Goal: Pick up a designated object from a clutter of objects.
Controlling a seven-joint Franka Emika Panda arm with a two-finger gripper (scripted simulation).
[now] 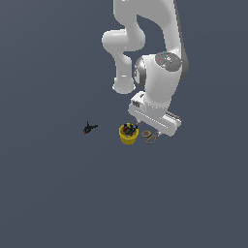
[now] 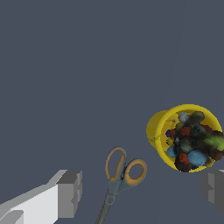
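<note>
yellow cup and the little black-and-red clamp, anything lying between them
Nothing: in the exterior view the stretch of dark floor between the yellow cup and the black-and-red clamp is bare. The wrist view does not show the clamp.

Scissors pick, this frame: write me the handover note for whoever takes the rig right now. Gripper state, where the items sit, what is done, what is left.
Gripper: open, holding nothing, fingers spread wide with the scissors lying between them in the wrist view.
Scissors: flat on the floor, not lifted, handles beside the yellow cup but apart from it.
Yellow cup: full of small coloured items, close to one finger.
Clamp: off alone toward the exterior view's left, clear of the work.
Done: gripper positioned over the scissors.
Left: descend, close on the scissors, lift. The cup is close, so watch for a nudge.
</note>
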